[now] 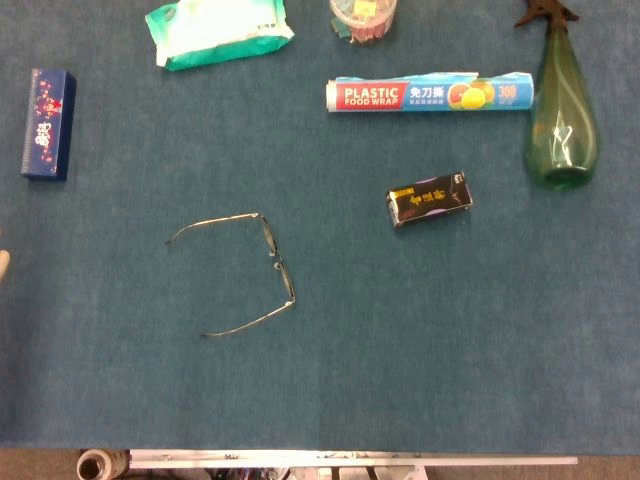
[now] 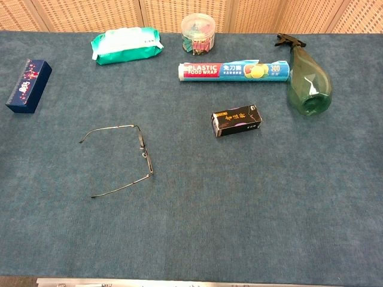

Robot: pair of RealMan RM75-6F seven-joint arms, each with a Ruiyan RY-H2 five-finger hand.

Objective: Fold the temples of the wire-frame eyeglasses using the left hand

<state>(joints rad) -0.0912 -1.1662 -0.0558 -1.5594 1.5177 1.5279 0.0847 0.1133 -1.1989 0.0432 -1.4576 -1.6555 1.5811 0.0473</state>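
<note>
The wire-frame eyeglasses (image 1: 250, 270) lie nearest the camera, flat on the blue cloth of the table (image 1: 420, 360) with both temples swung open and pointing away from the black box (image 1: 430, 200), which sits just beyond and to the right of them. The blue box (image 1: 48, 124) lies well apart on the far left, further from the black box than the glasses are.

The step in hand looks like the approach, nothing yet folded. To do it well, the left hand would best steady the front of the frame near a hinge and sweep one thin temple inward across the lenses, then the other, pressing lightly since the wire may skid on the cloth.

Neither hand can be made out in either view; a pale sliver at the left edge of the head view is too slight to identify, so their openness cannot be told
</note>
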